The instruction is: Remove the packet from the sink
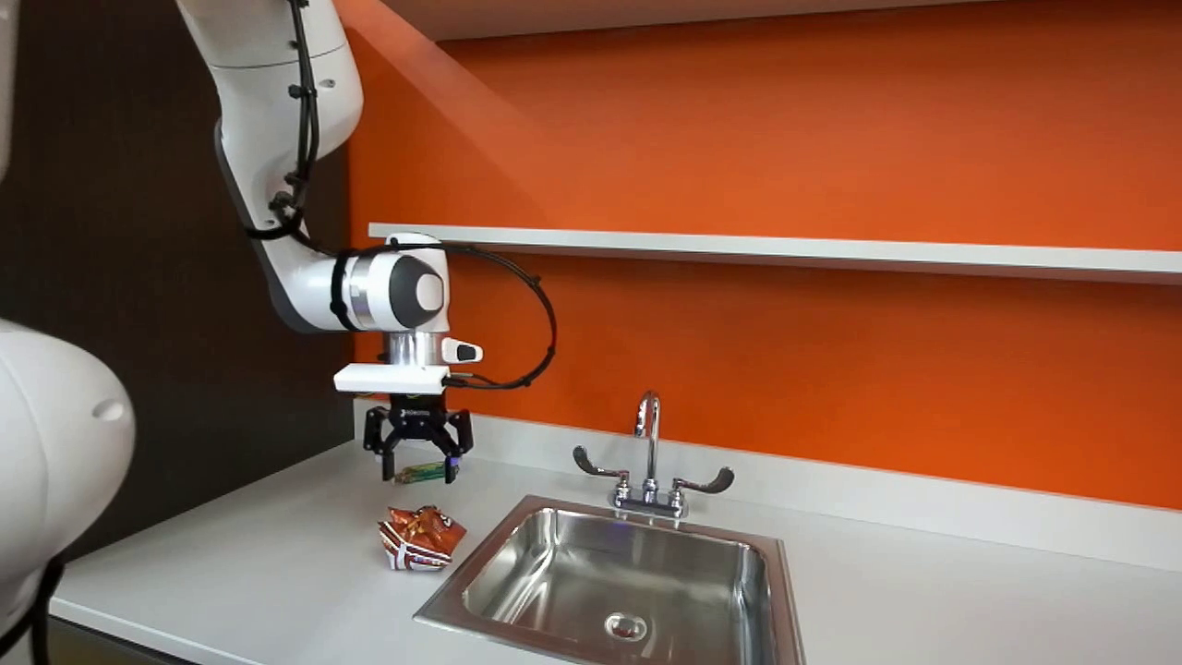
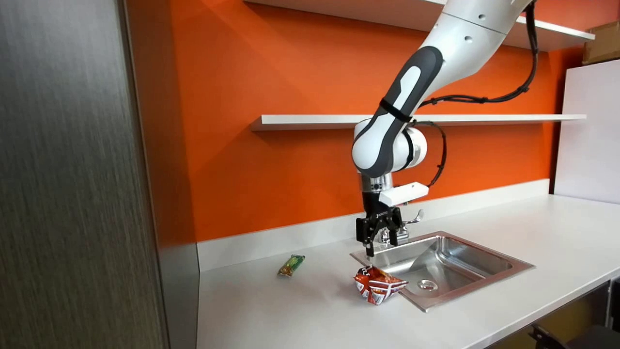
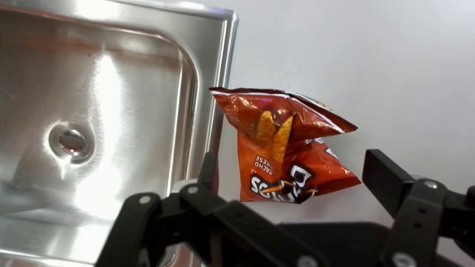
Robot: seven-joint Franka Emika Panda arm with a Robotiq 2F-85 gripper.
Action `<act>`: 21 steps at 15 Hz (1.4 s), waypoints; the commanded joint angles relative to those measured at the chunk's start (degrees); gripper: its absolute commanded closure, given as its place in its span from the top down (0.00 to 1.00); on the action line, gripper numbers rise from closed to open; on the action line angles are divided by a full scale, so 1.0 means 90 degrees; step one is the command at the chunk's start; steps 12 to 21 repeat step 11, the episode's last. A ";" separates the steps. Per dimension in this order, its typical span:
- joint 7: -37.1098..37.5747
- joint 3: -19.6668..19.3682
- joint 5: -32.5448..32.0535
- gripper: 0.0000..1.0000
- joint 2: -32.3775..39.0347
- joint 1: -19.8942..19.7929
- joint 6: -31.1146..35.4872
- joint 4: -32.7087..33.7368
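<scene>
I'm seeing a crumpled, glossy orange-red Doritos packet (image 3: 287, 144) sitting on the smooth white surface (image 1: 240, 554), just beside the round-cornered steel sink (image 3: 202, 44). Angular black gripper (image 1: 419, 469) is hovering above the surface near the packet, fingers (image 3: 387, 183) standing well apart. Small shiny green wrapper (image 2: 291, 265) is lying near the pale backsplash (image 2: 271, 242); chrome gooseneck faucet (image 1: 653, 448) is arching at the sink's back edge.

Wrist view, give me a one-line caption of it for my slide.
Open fingers above a crumpled Doritos Nacho Cheese bag on the counter, beside the stainless-steel sink.
</scene>
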 commanded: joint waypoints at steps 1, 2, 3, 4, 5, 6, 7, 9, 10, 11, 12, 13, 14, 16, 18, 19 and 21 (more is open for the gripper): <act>0.0289 0.0067 0.0419 1.00 -0.0979 -0.0266 0.0113 -0.0815; 0.0333 0.0045 0.0501 1.00 -0.1173 -0.0312 0.0132 -0.0976; 0.0359 0.0026 0.0575 1.00 -0.1368 -0.0359 0.0124 -0.1138; 0.0356 0.0012 0.0648 1.00 -0.1541 -0.0403 0.0106 -0.1279; 0.0336 -0.0002 0.0713 1.00 -0.1706 -0.0441 0.0088 -0.1427; 0.0361 -0.0007 0.0726 1.00 -0.1852 -0.0473 0.0039 -0.1558; 0.0394 -0.0012 0.0752 1.00 -0.1978 -0.0500 0.0032 -0.1683; 0.0241 0.0008 0.0668 1.00 -0.1630 -0.0491 0.0008 -0.1410; 0.0248 -0.0001 0.0672 1.00 -0.1724 -0.0498 0.0008 -0.1497; 0.0253 -0.0002 0.0674 1.00 -0.1778 -0.0501 0.0008 -0.1545; 0.0253 -0.0002 0.0674 1.00 -0.1778 -0.0501 0.0008 -0.1545; 0.0253 -0.0002 0.0674 1.00 -0.1778 -0.0501 0.0008 -0.1545; 0.0253 -0.0002 0.0674 1.00 -0.1778 -0.0501 0.0008 -0.1545; 0.0253 -0.0002 0.0674 1.00 -0.1778 -0.0501 0.0008 -0.1545; 0.0253 -0.0002 0.0674 1.00 -0.1778 -0.0501 0.0008 -0.1545; 0.0253 -0.0002 0.0674 1.00 -0.1778 -0.0501 0.0008 -0.1545; 0.0253 -0.0002 0.0674 1.00 -0.1778 -0.0501 0.0008 -0.1545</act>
